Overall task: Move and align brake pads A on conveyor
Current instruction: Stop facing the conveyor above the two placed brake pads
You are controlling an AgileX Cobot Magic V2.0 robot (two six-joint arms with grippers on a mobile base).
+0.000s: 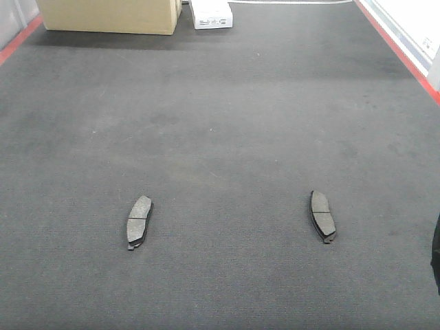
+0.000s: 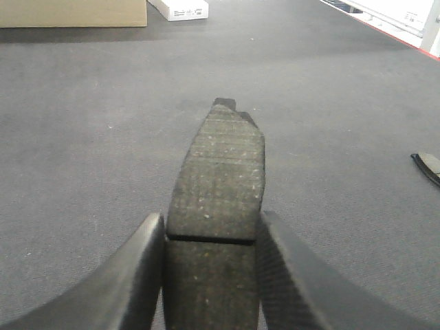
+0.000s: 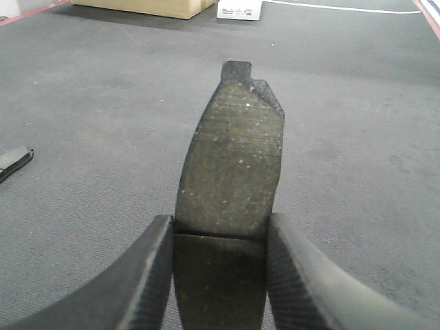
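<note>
Two brake pads A lie flat on the charcoal conveyor (image 1: 227,124), one at the left (image 1: 139,221) and one at the right (image 1: 322,216), both pointing roughly away from me. My left gripper (image 2: 212,227) is shut on a third pad (image 2: 220,172), gripped at its middle groove. The right gripper (image 3: 220,227) is shut the same way on a fourth pad (image 3: 234,158). Both held pads stick out forward over the belt. Neither gripper shows in the front view. A lying pad (image 2: 427,165) shows at the right edge of the left wrist view, and another (image 3: 14,159) at the left edge of the right wrist view.
A cardboard box (image 1: 110,15) and a small white box (image 1: 211,14) stand at the belt's far end. Red strips (image 1: 395,48) run along the belt's edges. A dark shape (image 1: 436,254) cuts into the front view's right edge.
</note>
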